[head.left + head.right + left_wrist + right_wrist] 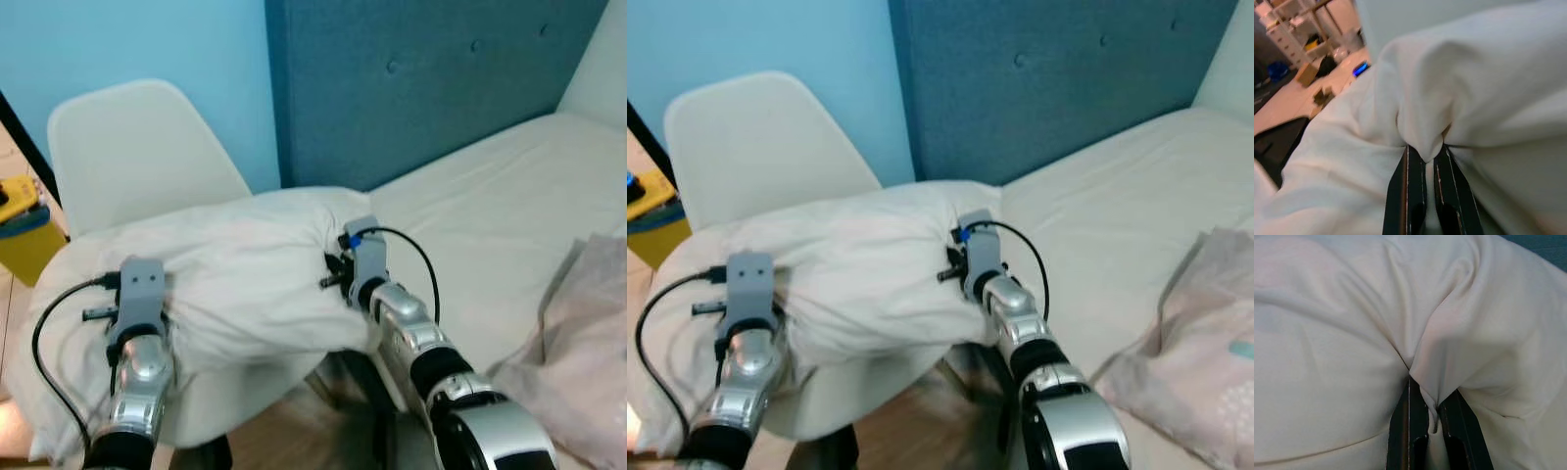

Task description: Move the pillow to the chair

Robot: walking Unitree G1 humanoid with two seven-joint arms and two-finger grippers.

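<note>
Over the seat of the white moulded plastic chair (137,147), a large, soft white fabric pillow (245,274) hangs between the robot's two arms, its bulk draped across the chair's seat area and sagging down toward the wooden floor (284,431) at the robot's left. The left gripper (1424,161) pinches a fold of the pillow's cover, its two black fingers (1405,196) drawn nearly together with a ridge of cloth bunched between them. The right gripper (1432,413) does the same at the pillow's other end, near the bed; its black fingers (1408,431) are narrowly parted with a pleat of white cloth caught in the slot. The pillow's right end touches or just overlaps the edge of the cream-covered mattress (509,206), which runs along a dark teal tufted headboard (421,78). A pale pinkish blanket (588,333) lies rumpled on the bed at the robot's right. Behind the chair stands a light blue wall (127,39), and a yellow bin (24,230) sits beside the chair at the far left.
</note>
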